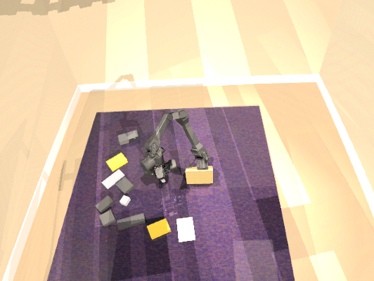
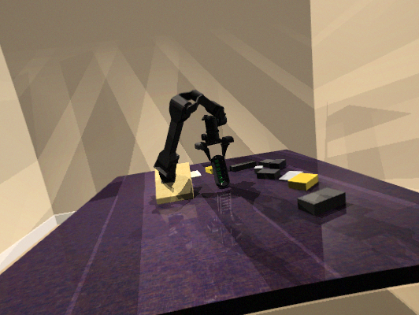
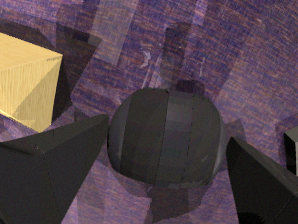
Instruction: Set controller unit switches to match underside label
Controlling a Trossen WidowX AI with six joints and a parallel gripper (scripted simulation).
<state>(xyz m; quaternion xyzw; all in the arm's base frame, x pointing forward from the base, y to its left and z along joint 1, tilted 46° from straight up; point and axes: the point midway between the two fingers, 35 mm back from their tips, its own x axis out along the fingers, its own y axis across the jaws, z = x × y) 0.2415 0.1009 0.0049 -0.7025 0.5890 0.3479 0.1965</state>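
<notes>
The dark grey controller unit (image 2: 220, 175) (image 3: 167, 160) hangs end-down, a little tilted, between the fingers. In the exterior view its face with the row of green-marked switches shows, too small to read each setting. Its lower end is close above the bench; a gap cannot be judged exactly. The wrist view shows only its rounded dark end. My gripper (image 2: 217, 157) (image 3: 169, 133) is shut on the unit, one finger on each side of its upper end. The label cannot be read in these frames.
The arm's base stands at the wooden block (image 1: 199, 176) (image 2: 175, 193). A grey block (image 1: 128, 137) (image 2: 322, 201), yellow blocks (image 1: 117, 161) (image 1: 159, 229), a long grey block (image 1: 131, 221), a white panel (image 1: 185, 230) and several smaller parts lie around on the bench.
</notes>
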